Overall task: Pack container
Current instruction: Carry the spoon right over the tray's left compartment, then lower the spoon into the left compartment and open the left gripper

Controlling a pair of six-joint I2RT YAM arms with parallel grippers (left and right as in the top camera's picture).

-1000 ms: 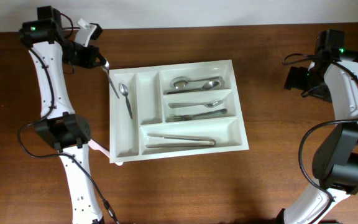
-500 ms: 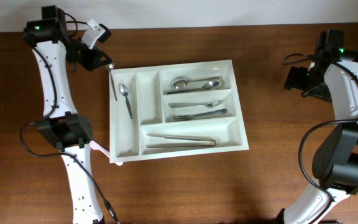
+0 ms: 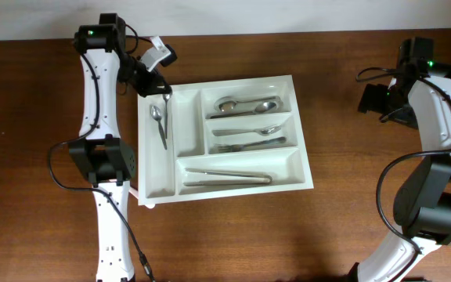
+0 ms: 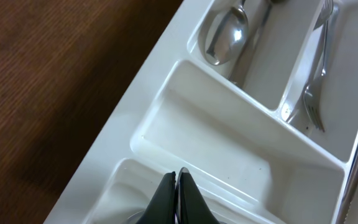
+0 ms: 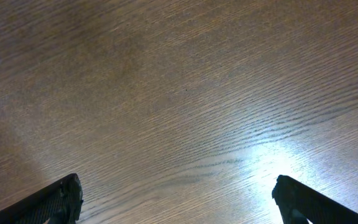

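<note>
The white container (image 3: 245, 81) lies mid-table, and its rim shows in the left wrist view (image 4: 114, 143). A spoon (image 3: 159, 125) lies in its leftmost narrow slot. The second narrow slot (image 4: 229, 124) holds nothing. My left gripper (image 3: 161, 84) is over the tray's top left, above the narrow slots. In the left wrist view it (image 4: 178, 177) is shut on a thin metal utensil, which the fingers mostly hide. My right gripper (image 3: 370, 100) is open and empty over bare wood at the far right, as the right wrist view (image 5: 179, 205) also shows.
Spoons (image 3: 245, 104) fill the top long compartment. A spoon and fork (image 3: 245, 137) lie in the middle one and long utensils (image 3: 225, 176) in the bottom one. In the left wrist view a spoon (image 4: 229, 34) and a fork (image 4: 316, 93) show. Brown wood table (image 3: 351, 204) surrounds the tray.
My left gripper has carried the utensil to the right, from off the tray's top left corner to over its narrow slots. The right arm has not moved.
</note>
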